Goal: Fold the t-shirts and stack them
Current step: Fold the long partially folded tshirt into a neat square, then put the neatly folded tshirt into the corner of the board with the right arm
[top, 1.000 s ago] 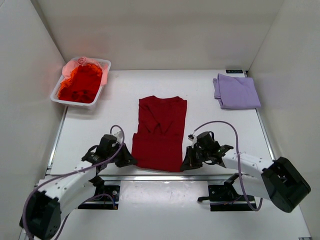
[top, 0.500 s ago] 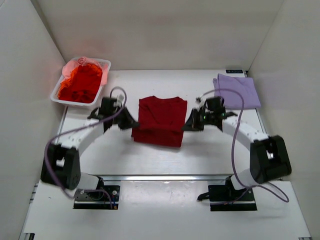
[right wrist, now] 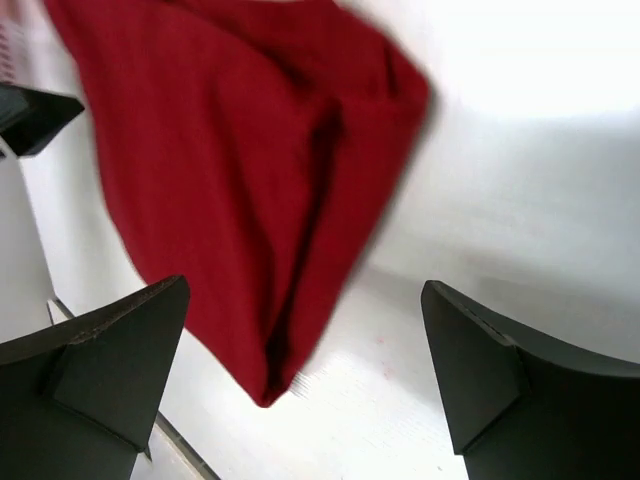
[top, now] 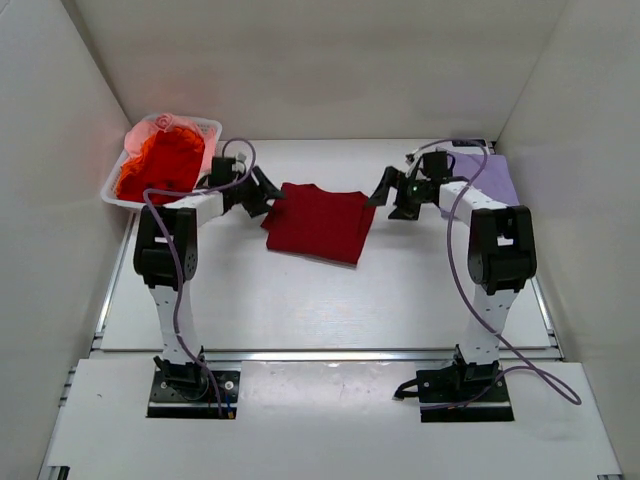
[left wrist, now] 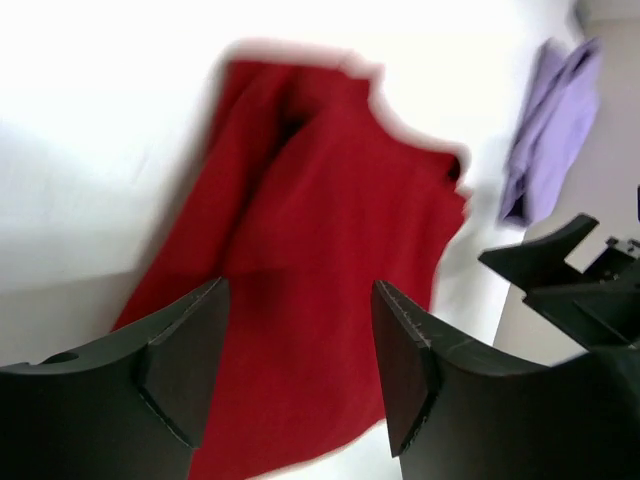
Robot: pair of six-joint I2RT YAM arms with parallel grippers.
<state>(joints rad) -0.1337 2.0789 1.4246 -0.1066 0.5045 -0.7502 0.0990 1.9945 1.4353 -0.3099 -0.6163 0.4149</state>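
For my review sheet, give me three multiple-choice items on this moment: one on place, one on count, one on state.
1. Where is the lavender shirt relative to the red shirt?
A. To its right, by the far corner
B. To its left
C. On top of it

2. How many shirts lie on the table outside the basket?
A. One
B. Two
C. Four

3. How do the left gripper and right gripper stand?
A. Both open, empty
B. Both shut on the red shirt
C. Left shut, right open

Key:
1 A: the top view shows it at the far right, apart from the red one.
2 B: only the red and lavender ones lie on the table.
3 A: both wrist views show spread jaws with nothing gripped.
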